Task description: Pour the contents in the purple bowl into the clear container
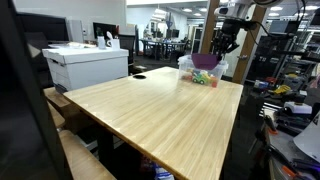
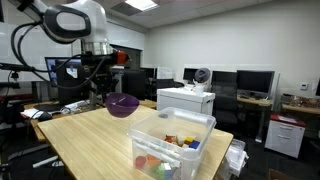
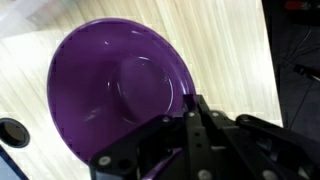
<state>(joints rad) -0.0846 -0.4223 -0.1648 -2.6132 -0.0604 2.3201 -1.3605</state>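
Observation:
My gripper (image 3: 190,112) is shut on the rim of the purple bowl (image 3: 120,90), which fills the wrist view and looks empty inside. In both exterior views the bowl (image 2: 122,104) hangs in the air above the wooden table, held by the gripper (image 2: 103,90). The clear container (image 2: 172,140) stands on the table beside and below the bowl. Small colourful pieces, the contents (image 2: 160,160), lie in it. From the opposite side, the bowl (image 1: 205,60) sits in front of the container (image 1: 200,76), under the gripper (image 1: 222,46).
A big white box (image 2: 186,99) stands just off the table behind the container and shows too at the table's side (image 1: 88,65). A black round spot (image 3: 10,132) marks the tabletop. Desks, monitors and chairs surround the wooden table (image 1: 160,120).

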